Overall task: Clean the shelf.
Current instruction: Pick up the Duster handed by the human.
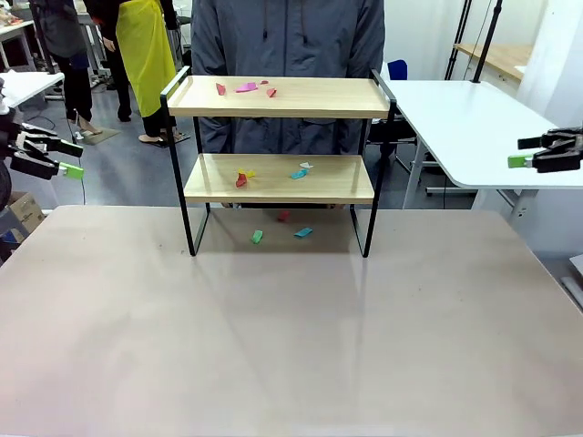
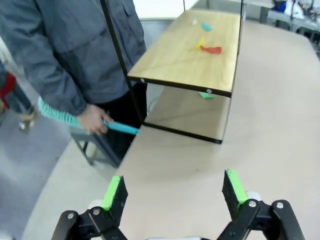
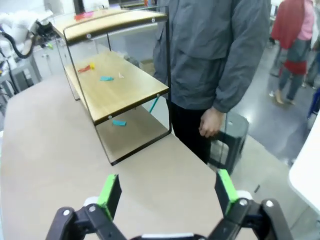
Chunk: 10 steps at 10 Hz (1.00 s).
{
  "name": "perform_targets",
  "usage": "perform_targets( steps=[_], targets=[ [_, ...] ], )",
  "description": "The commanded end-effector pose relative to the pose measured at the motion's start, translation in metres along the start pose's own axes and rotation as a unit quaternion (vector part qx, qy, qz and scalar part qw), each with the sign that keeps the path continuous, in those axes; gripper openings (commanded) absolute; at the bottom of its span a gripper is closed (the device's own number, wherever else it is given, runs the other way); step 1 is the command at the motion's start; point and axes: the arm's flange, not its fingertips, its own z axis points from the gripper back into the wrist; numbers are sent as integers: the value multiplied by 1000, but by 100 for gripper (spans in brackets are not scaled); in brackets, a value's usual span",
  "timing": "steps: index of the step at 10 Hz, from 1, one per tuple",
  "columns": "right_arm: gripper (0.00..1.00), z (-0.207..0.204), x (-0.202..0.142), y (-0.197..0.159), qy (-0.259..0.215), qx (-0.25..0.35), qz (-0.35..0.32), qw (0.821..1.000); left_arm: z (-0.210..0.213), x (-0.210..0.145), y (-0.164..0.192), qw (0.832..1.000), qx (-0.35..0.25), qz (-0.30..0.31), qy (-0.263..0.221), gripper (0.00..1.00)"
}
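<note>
Worktop (image 1: 291, 346): broad beige surface, bare in front, so both arms have free room to come at the rack.
Person (image 1: 287, 41): stands close behind the rack at the far edge, within arm's reach of both boards, likely to share the cleaning.
Shelf (image 1: 310, 98): upright at the far middle of the worktop, open side facing the robot, so both wooden boards can be reached from the front.
Left claw (image 1: 73, 157): hangs in the air well off to the left of the shelf, jaws wide and holding nothing; the left wrist view has the left claw (image 2: 174, 190) aimed at the shelf's end, a waiting pose by my reading.
Right claw (image 1: 524, 152): mirrors it at the right side, jaws wide and empty, above the worktop's near corner in its own wrist view (image 3: 169, 189).
Hand (image 2: 95, 120): down beside the rack's end, gripping a teal stick (image 2: 122, 128), perhaps a brush handle; too little of it shows to be sure.
Scraps: small coloured paper bits are the mess to clear, some on the top board (image 1: 246, 87), some on the lower board (image 1: 244, 176), a few on the worktop beneath it (image 1: 258, 237).
</note>
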Motion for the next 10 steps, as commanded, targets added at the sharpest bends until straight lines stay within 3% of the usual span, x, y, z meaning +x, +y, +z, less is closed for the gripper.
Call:
perform_targets(
  steps=[1, 5, 10],
  targets=[
    [100, -18, -22, -44, -18, 30, 7, 999, -5, -21, 26, 995, -57, -31, -71, 100],
    [100, -9, -49, -65, -79, 41, -12, 996, 10, -54, 53, 988, -110, 5, -112, 100],
    [100, -5, -48, -67, -96, 44, -17, 994, 8, -62, 52, 983, -120, 19, -139, 100]
  ],
)
